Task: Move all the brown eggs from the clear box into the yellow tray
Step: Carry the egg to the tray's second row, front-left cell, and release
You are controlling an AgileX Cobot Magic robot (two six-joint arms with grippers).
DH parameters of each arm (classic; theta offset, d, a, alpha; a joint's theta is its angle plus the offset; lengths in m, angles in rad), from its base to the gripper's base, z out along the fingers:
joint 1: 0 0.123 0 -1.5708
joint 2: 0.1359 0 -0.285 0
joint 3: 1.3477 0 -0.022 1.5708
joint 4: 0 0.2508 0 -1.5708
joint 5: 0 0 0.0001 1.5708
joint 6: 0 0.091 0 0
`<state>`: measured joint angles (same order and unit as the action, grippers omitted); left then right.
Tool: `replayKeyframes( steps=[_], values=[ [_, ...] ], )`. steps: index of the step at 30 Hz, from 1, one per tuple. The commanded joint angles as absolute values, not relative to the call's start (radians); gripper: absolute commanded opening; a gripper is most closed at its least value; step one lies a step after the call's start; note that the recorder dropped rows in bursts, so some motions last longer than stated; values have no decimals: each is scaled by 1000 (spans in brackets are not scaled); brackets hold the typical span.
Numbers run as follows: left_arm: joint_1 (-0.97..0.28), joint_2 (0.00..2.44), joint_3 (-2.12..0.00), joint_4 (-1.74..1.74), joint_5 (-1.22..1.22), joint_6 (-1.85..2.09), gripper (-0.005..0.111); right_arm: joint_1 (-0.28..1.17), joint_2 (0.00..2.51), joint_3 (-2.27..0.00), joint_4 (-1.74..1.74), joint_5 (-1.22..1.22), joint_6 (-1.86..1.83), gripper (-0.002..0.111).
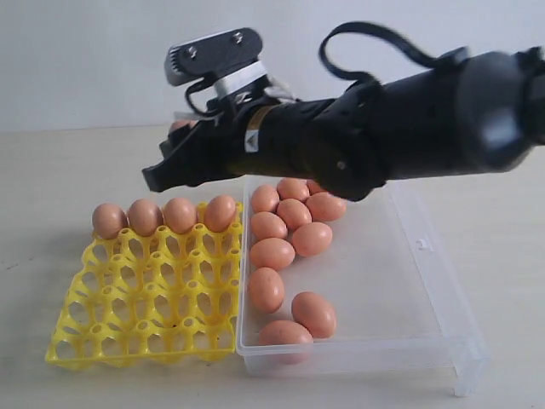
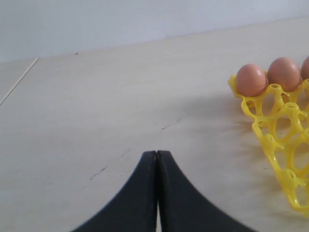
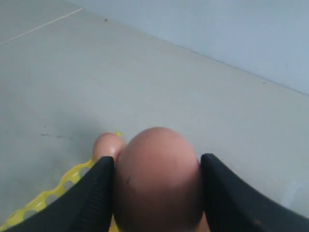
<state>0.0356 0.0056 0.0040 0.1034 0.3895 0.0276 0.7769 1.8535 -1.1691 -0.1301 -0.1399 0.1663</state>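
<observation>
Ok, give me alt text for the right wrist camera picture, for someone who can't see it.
A brown egg fills the foreground, clamped between the right gripper's two black fingers. Behind it, a corner of a yellow tray shows with another egg at its edge, on a pale table.

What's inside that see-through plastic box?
About eleven brown eggs lie loose in the clear box, mostly on the side nearest the yellow tray. The right arm covers the box's far end, so more eggs could be hidden there.
</observation>
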Motion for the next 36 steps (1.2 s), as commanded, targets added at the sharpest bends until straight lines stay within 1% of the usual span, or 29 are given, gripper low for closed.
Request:
replayKeyframes(
  steps=[1, 10, 20, 22, 24, 26, 28, 30, 36],
  values=[
    [30, 0, 0, 101, 380, 23, 0, 817, 1963, -1249, -130, -213, 158, 0],
    [30, 0, 0, 101, 380, 23, 0, 886, 2184, -1455, -164, -214, 200, 0],
    [30, 0, 0, 101, 380, 23, 0, 907, 2319, -1571, -168, -183, 227, 0],
    [30, 0, 0, 101, 380, 23, 0, 907, 2331, -1578, -175, -179, 227, 5],
    [30, 0, 0, 101, 380, 23, 0, 907, 2337, -1587, -175, -161, 238, 17],
    [30, 0, 0, 101, 380, 23, 0, 907, 2337, -1592, -175, -143, 255, 36],
    [30, 0, 0, 101, 380, 23, 0, 907, 2337, -1592, -175, -108, 255, 49],
    [30, 0, 0, 101, 380, 23, 0, 907, 2335, -1592, -175, -70, 255, 58],
    [30, 0, 0, 101, 380, 23, 0, 900, 2197, -1592, -175, 128, 156, 59]
  ],
)
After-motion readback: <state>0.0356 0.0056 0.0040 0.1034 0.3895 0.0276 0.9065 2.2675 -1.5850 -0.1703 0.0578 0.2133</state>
